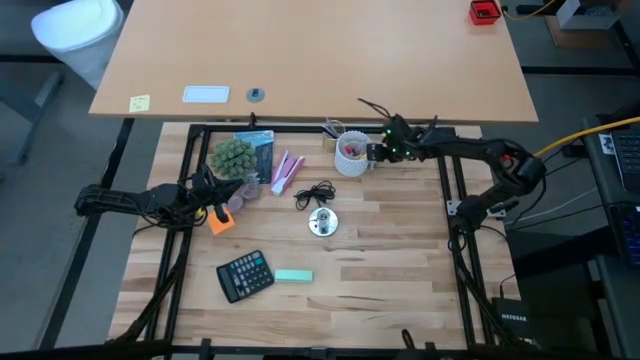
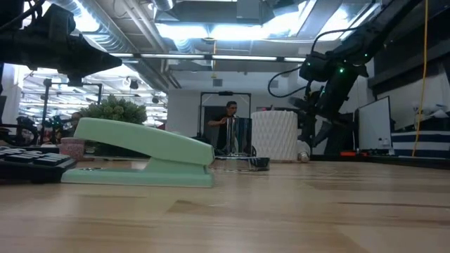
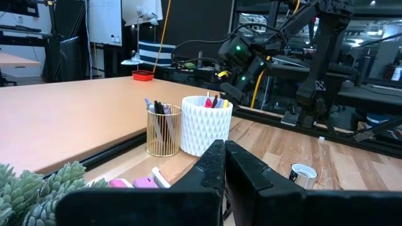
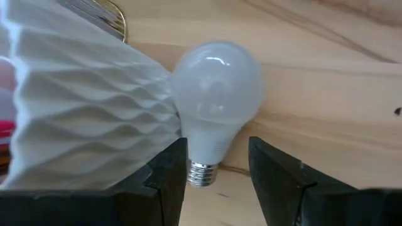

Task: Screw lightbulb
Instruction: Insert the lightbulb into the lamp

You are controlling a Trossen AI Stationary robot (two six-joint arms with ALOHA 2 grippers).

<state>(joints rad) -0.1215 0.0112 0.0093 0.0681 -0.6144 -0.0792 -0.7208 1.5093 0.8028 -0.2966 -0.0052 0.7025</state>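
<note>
The lightbulb [image 4: 213, 103], pale white with a silver screw base [image 4: 202, 174], lies on its side on the wooden table, its round end against the white faceted cup [image 4: 81, 107]. It shows small in the low view [image 2: 303, 156]. My right gripper [image 4: 217, 169] is open above it at the far middle of the table [image 1: 374, 153]. Its fingers stand on either side of the bulb's neck without plainly touching it. My left gripper [image 3: 224, 164] is shut and empty at the table's left [image 1: 213, 193], beside the green plant [image 1: 232, 157].
A round silver lamp base [image 1: 322, 222] with a black cord [image 1: 314, 192] lies mid-table. A gold wire pen cup [image 3: 163, 129] stands next to the white cup. A calculator [image 1: 245, 275], a mint stapler [image 1: 293, 276], pink items [image 1: 285, 172] and an orange object [image 1: 220, 222] lie on the left half.
</note>
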